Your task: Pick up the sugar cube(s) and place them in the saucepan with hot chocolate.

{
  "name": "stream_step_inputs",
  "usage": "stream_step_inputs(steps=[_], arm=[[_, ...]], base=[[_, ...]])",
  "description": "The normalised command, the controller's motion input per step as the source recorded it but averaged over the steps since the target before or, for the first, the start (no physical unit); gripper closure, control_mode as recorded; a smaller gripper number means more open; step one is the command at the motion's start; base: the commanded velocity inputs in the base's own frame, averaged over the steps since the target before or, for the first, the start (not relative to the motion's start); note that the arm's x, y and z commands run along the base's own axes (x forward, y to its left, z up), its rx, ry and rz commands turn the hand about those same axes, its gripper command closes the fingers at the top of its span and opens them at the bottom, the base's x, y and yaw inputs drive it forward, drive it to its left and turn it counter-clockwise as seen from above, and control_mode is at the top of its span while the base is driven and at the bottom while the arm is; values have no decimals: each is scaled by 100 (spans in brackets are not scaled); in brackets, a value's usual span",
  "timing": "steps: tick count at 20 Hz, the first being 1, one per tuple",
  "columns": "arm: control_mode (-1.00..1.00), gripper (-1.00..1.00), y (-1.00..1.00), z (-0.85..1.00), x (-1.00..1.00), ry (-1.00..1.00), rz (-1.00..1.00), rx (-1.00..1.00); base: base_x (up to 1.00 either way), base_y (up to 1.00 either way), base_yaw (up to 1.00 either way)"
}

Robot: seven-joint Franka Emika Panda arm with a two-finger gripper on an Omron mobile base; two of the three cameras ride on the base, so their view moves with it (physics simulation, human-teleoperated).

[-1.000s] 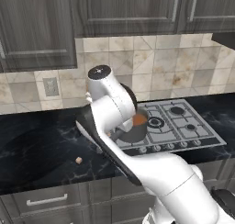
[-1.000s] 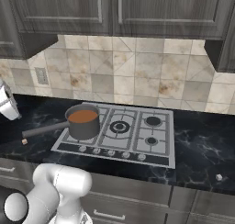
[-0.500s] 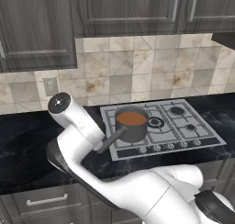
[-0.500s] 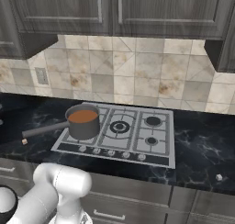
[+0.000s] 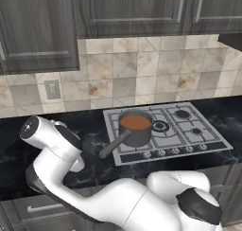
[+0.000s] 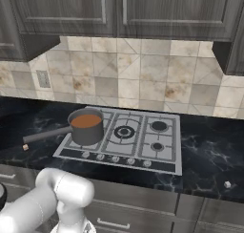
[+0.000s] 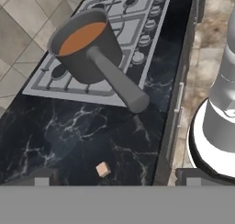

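Observation:
The saucepan (image 7: 85, 44) is grey metal with reddish-brown hot chocolate inside, and it stands on the stove's front left burner. Its long dark handle (image 7: 117, 83) points toward the counter's front edge. The tiny tan sugar cube (image 7: 103, 169) lies on the black marble counter, just past the handle's end. My gripper (image 7: 117, 178) hangs open above the cube. Its fingertips (image 7: 41, 177) are spread wide, and the cube lies between them, a little left of the middle. The right base view shows the saucepan (image 6: 86, 126) and the sugar cube (image 6: 25, 147) just below the handle tip. My arm hides the cube in the left base view, where the saucepan (image 5: 136, 127) shows.
The grey gas stove (image 6: 143, 139) has a row of knobs along its front. A small white object (image 6: 227, 184) lies on the counter at the far right. The counter's front edge (image 7: 176, 99) and drawers run close beside the cube. My bent arm (image 5: 52, 145) stands left of the stove.
My arm has swung left and down, away from the saucepan and over the counter left of the stove. It now covers the sugar cube in the left base view. The saucepan has not moved.

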Motion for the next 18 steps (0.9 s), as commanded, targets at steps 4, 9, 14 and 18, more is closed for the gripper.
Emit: stream_step_inputs(steps=[4, 9, 14, 18], arm=[[-100, -100, 0, -46, 8, 0, -2, 0], [-100, -100, 0, -55, 14, 0, -2, 0], [-100, -100, -3, -54, 6, 0, -3, 1], [-100, -100, -12, -51, 9, 3, -3, 3]], base=[[0, 0, 0], [0, 0, 0], [0, 0, 0], [0, 0, 0]])
